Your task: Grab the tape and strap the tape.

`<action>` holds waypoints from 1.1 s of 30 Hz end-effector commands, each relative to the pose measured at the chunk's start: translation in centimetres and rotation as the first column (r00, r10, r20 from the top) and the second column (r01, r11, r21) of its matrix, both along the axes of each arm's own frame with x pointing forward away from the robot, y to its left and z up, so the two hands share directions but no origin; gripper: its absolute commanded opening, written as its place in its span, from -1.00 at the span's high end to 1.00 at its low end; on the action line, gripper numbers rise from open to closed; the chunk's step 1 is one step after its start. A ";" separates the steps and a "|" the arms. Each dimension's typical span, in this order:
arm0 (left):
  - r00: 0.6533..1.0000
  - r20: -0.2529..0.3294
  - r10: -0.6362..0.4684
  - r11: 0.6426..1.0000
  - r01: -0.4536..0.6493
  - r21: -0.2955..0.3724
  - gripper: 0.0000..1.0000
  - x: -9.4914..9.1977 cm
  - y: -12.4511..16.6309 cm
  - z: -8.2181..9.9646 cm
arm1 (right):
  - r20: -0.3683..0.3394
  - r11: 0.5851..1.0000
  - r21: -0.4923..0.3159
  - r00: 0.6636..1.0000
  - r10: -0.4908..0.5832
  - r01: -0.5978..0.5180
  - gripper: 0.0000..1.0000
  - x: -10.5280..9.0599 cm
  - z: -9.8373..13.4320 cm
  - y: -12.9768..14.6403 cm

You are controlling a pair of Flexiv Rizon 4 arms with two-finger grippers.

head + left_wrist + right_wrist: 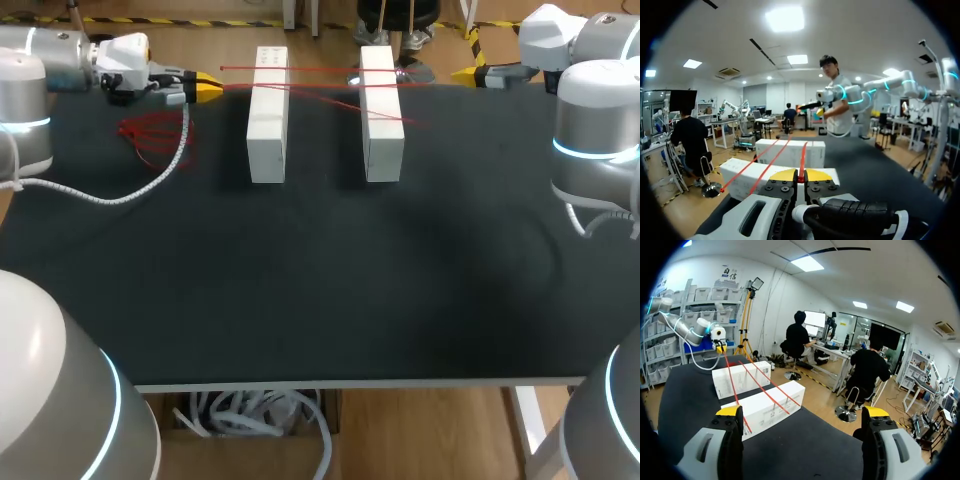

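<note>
**Head view:** two white blocks [267, 120] lie on one black desk [320, 280]. Three red tape strips [320, 68] cross them, and one loose tape bundle [150, 135] lies beside.
**Left wrist view:** the left hand [801, 176] is clenched on one strip.
**Right wrist view:** the right hand [802, 411] is released, with both blocks ahead.

Two blocks stand side by side toward the desk's [320, 280] far edge, left block [268, 115] and right block [381, 112], with tape [320, 84] lying across both. Near the far left corner lies a loose bundle [150, 138], just before the left tool [208, 88]. The right tool [465, 73] is by the far right corner.
</note>
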State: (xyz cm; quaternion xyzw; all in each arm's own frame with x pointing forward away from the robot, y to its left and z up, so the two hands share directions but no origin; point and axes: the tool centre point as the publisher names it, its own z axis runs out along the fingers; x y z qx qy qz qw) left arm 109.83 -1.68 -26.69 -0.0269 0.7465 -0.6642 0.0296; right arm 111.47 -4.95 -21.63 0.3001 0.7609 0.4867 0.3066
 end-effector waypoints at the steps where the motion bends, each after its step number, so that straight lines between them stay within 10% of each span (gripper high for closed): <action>1: 0.999 -0.023 0.049 0.999 -0.049 -0.010 1.00 -1.5 -0.4 1.5 | 0.000 1.000 0.001 1.000 0.001 -0.001 -1.00 0.0 0.0 0.0; 33: 0.989 -0.120 0.084 0.972 -0.108 -0.209 1.00 -3.7 -5.1 8.6 | 0.000 1.000 0.001 1.000 0.001 -0.001 -1.00 0.0 0.0 0.0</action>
